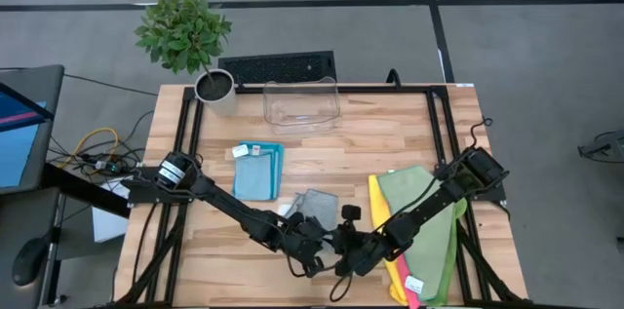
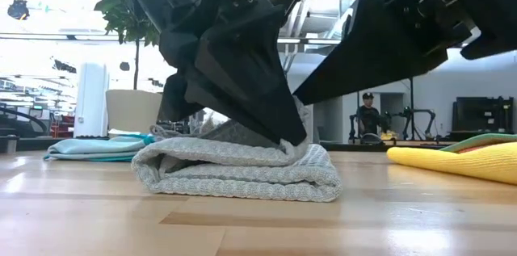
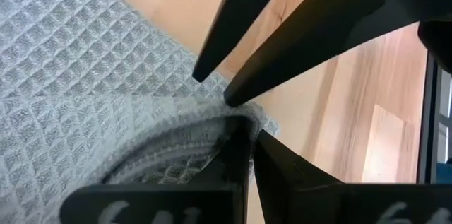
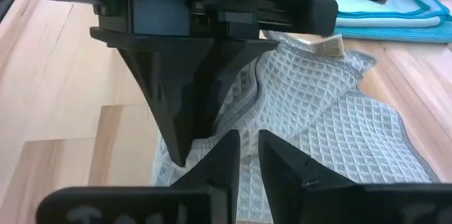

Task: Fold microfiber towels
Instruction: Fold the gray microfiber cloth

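Left pincer point(image 3: 248, 155) clamped on grey towel point(image 2: 234, 171) edge (folded); right pincer point(image 4: 248, 155) slightly apart, alongside.

several towels point(image 1: 314, 204), one bin point(image 1: 301, 104)

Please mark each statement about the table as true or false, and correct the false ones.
1. The grey towel lies folded on the wooden table. True.
2. The left claw is shut on the grey towel's edge. True.
3. The clear plastic bin holds a yellow towel. False: it looks empty; the yellow towel lies on the table under the right arm.
4. The right claw works far from the left claw. False: both meet at the grey towel.
5. The folded blue towels lie beside the grey towel. True.
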